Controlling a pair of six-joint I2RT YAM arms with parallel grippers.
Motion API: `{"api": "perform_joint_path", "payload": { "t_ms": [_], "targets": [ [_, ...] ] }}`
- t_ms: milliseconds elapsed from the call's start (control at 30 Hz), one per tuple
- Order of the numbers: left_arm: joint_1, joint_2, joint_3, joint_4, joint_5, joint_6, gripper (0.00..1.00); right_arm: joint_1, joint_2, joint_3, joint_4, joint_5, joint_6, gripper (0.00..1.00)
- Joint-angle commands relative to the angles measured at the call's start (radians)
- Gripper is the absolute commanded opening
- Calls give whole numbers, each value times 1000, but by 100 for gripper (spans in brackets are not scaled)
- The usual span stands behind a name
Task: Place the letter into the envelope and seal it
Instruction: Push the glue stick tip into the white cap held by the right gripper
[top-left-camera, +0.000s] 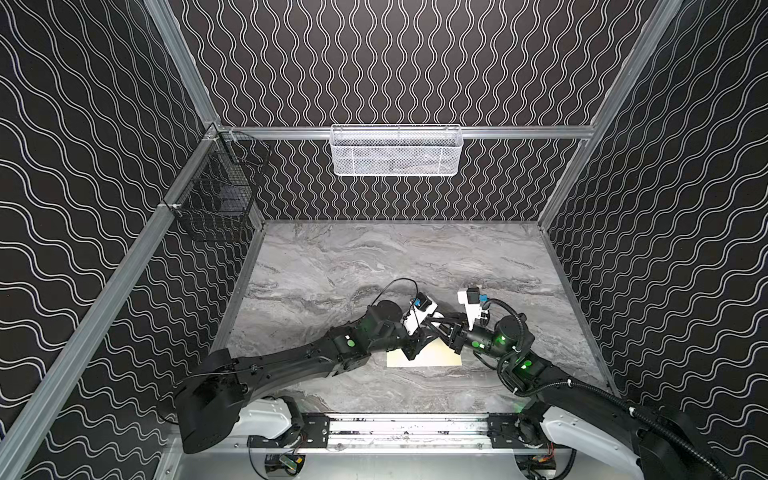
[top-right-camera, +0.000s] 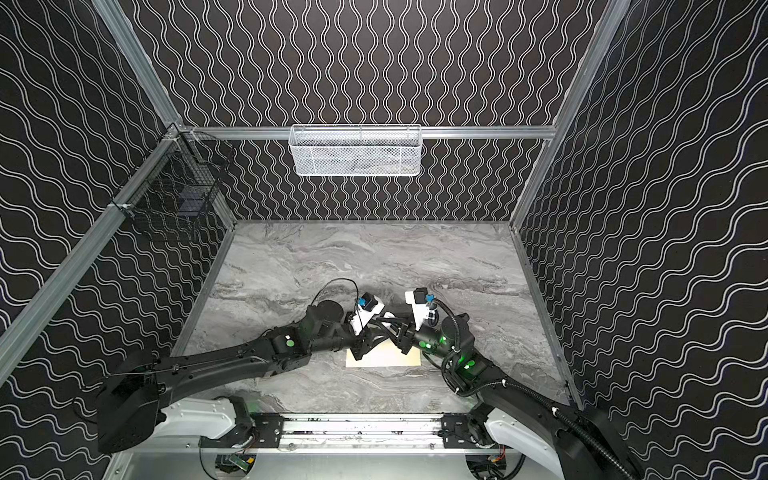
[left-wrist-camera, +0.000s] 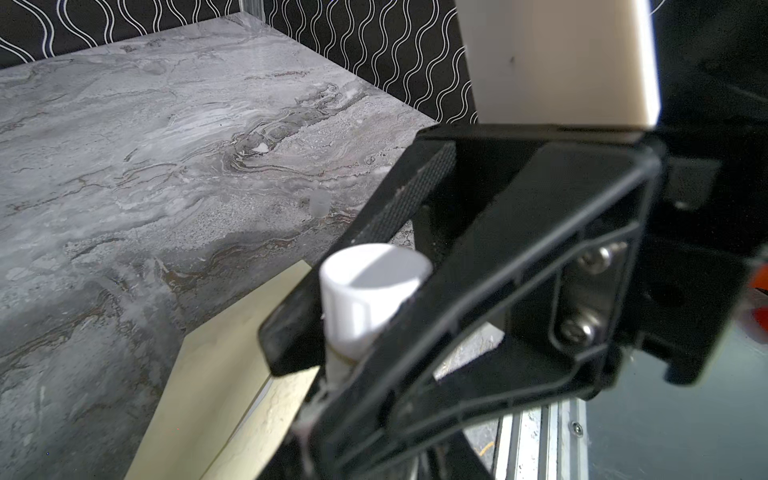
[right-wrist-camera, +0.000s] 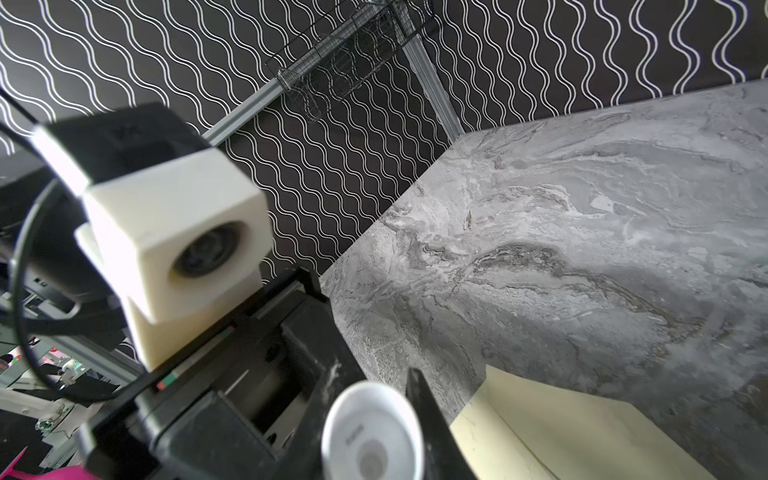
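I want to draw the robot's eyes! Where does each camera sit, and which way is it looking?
Both top views: high over the front edge, side by side, looking down at the marble table; the left arm and right arm reach in from below.
Left wrist: rides the left arm, looks along the left pincer holding the white stick.
Right wrist: rides the right arm, looks past a finger of the right pincer at the left wrist camera.
Shared: both wrist views catch the white stick and the envelope.
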Motion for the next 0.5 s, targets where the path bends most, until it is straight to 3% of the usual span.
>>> {"api": "perform_joint_path", "payload": {
  "t_ms": [0, 233, 467],
  "targets": [
    [-1, -2, 22, 46, -5, -36, 20, 1, 8, -6, 16, 6, -15, 2],
    [-1, 2, 27, 32, -7, -42, 15, 1, 9, -10, 12, 14, -23, 3],
    [-1, 2, 19, 32, -11, -47, 13, 1, 9, -12, 15, 12, -25, 13]
  ]
}}
